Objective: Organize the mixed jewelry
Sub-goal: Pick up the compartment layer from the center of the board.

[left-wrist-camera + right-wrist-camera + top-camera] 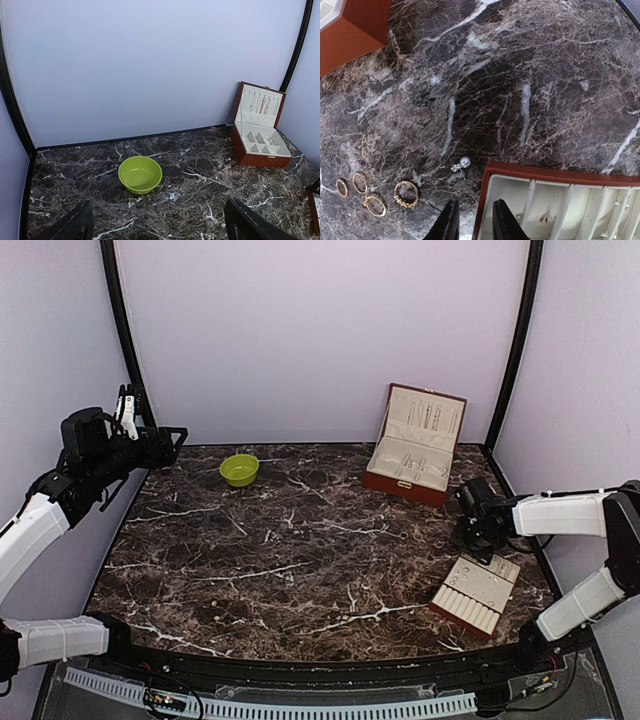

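A pearl stud (463,163) lies on the marble just left of the beige slotted tray (487,200). Several small gold-toned rings (406,194) lie further left. A few studs (546,218) sit in the tray's slots. My right gripper (475,222) hangs low over the tray's far-left corner. Its jaws stand a little apart and hold nothing, with the tray's brown edge between them. From above, this gripper (478,540) is just behind the tray (478,592). My left gripper (165,445) is raised at the far left, open wide and empty (160,220).
An open brown jewelry box (415,445) with beige compartments stands at the back right, with fine chains hanging in its lid (262,104). A lime-green bowl (239,470) sits at the back centre-left and looks empty (140,174). Lilac walls enclose the marble table.
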Robot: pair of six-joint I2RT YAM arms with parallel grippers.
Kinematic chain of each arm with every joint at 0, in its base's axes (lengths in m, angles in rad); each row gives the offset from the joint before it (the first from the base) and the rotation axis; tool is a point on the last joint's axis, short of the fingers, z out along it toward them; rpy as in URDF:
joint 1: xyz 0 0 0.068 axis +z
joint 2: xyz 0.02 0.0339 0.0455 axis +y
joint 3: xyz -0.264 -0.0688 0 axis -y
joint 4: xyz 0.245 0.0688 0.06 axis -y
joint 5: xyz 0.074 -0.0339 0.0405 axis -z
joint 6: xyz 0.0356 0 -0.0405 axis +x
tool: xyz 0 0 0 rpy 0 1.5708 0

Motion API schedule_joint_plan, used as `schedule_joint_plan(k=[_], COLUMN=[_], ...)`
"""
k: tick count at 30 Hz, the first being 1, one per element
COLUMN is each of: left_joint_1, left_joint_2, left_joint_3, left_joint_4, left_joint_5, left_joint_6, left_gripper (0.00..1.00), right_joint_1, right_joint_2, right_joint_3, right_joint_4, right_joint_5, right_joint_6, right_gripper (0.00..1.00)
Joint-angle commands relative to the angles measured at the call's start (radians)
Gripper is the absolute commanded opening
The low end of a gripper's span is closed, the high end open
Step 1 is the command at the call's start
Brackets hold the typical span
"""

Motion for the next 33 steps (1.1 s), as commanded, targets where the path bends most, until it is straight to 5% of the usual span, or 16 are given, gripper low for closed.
schedule_joint_plan(k=[1, 18, 33], left_joint_1=[0.004, 0.004, 0.004], left_joint_2=[-0.010, -0.013, -0.009], left_joint_3=[-0.014, -0.015, -0.014], left_joint_4=[0.024, 0.025, 0.024], left_joint_5=[0.009, 0.008, 0.017], left_joint_6=[-0.005, -0.004, -0.008], left_gripper=[0.93, 0.93, 0.93], right_joint_1=[0.010, 0.022, 0.127], right_joint_2=[0.018, 0.045, -0.023], right_joint_3=[0.022, 0.016, 0.067], right_joint_4=[-0.009, -0.003, -0.127], right_joint_5=[0.053, 0.065, 0.070], right_joint_6=[0.030, 0.047, 0.092], right_gripper=[0.23, 0.01, 0.00])
